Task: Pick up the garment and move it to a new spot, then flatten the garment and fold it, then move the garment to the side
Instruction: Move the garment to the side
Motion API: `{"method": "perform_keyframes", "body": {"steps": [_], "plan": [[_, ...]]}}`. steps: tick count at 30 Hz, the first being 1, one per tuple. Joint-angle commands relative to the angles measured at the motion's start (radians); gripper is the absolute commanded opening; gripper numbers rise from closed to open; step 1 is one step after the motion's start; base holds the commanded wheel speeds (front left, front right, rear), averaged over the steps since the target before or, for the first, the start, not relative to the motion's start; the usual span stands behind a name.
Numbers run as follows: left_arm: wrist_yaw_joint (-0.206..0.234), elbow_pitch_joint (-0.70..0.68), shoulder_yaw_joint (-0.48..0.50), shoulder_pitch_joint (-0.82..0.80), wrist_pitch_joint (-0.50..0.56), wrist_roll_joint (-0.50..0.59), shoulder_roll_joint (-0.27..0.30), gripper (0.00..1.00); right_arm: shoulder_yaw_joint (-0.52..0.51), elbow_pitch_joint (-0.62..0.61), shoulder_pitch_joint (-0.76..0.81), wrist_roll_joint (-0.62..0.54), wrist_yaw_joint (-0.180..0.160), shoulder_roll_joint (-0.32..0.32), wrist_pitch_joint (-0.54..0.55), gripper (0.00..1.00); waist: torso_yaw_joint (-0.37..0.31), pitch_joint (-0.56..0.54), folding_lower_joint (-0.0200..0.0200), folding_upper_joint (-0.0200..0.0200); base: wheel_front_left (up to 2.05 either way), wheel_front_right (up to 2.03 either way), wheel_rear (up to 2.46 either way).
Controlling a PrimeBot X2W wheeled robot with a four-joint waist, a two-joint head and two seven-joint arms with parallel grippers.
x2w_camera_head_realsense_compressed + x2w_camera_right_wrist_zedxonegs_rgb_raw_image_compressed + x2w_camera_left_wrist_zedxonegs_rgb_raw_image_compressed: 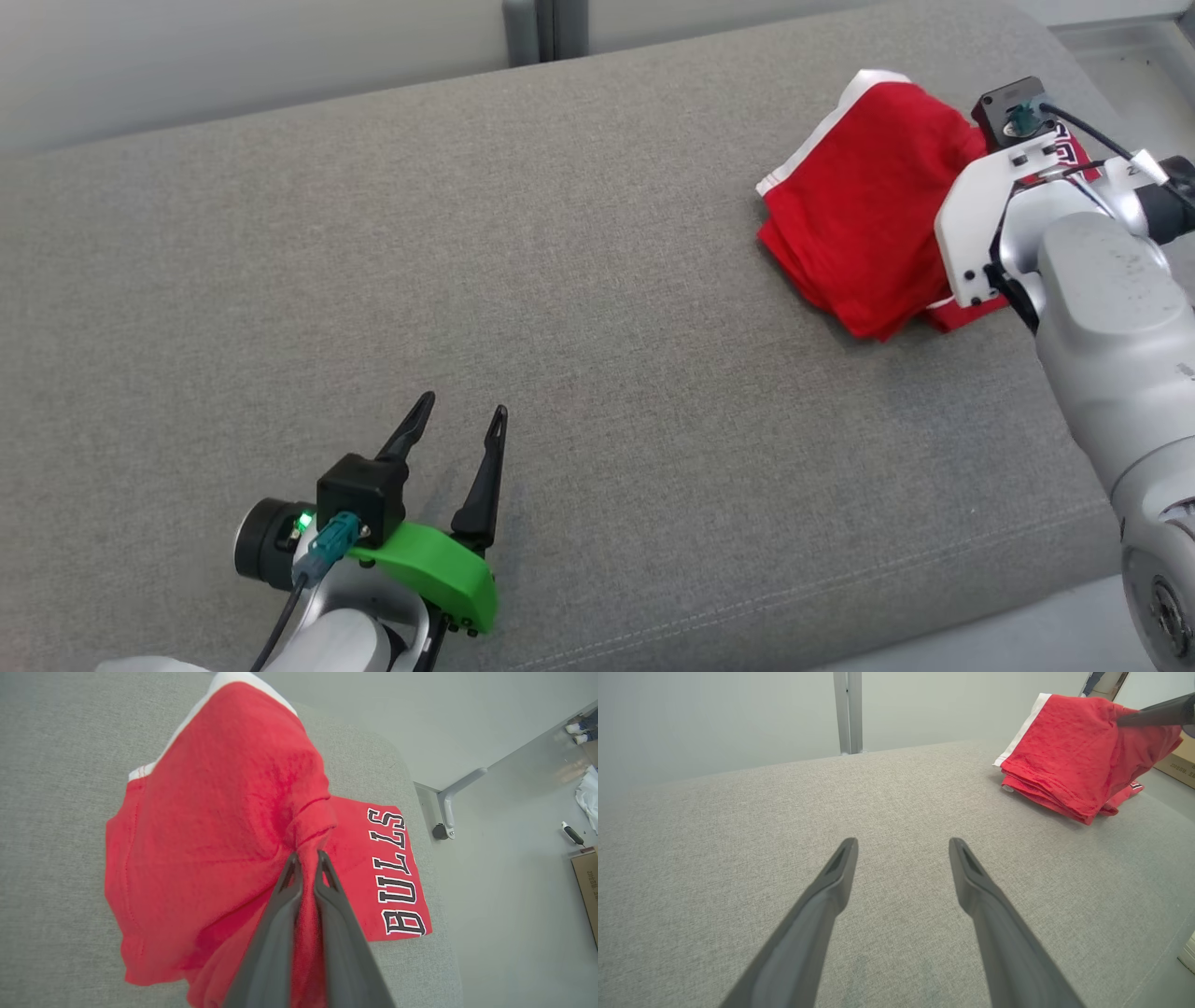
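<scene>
The garment (868,205) is a red folded piece with white trim and black "BULLS" lettering, lying near the far right end of the grey cushion (560,280). In the right wrist view my right gripper (306,856) is shut on a raised fold of the garment (224,812), pinching red cloth between its fingers. The head view hides those fingers behind the white wrist. My left gripper (464,411) stands open over bare cushion at the lower left, far from the garment (1083,751); its two fingers (840,868) are spread with nothing between them.
The cushion's right edge runs just past the garment, with pale floor (514,882) beyond. A cardboard box (586,886) and a grey bracket with a caster (448,812) stand on that floor. A wall with a grey post (847,714) backs the cushion.
</scene>
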Motion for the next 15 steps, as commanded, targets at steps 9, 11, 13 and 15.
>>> {"method": "perform_keyframes", "body": {"steps": [9, 11, 13, 15], "plan": [[-0.013, -0.02, -0.017, -0.07, 0.026, 0.031, 0.018, 1.0, 0.048, -0.004, -0.039, 0.047, -0.002, -0.11, -0.039, 0.0, -0.021, 0.124, 0.0, -0.0001, 0.0, 0.0, 0.0], [-0.013, -0.025, -0.022, -0.077, 0.034, 0.034, 0.022, 1.0, 0.059, -0.005, -0.045, 0.042, -0.002, -0.14, -0.043, 0.0, -0.009, 0.139, 0.0, -0.0001, 0.0, 0.0, 0.0], [-0.008, -0.035, -0.023, -0.084, 0.042, 0.041, 0.028, 1.0, 0.062, -0.007, -0.051, 0.041, -0.002, -0.17, -0.044, 0.0, 0.007, 0.16, 0.0, -0.0001, 0.0, 0.0, 0.0], [-0.007, -0.043, -0.025, -0.09, 0.048, 0.044, 0.033, 1.0, 0.057, -0.01, -0.052, 0.031, -0.002, -0.201, -0.045, 0.0, 0.019, 0.175, 0.0, -0.0001, 0.0, 0.0, 0.0]]}}
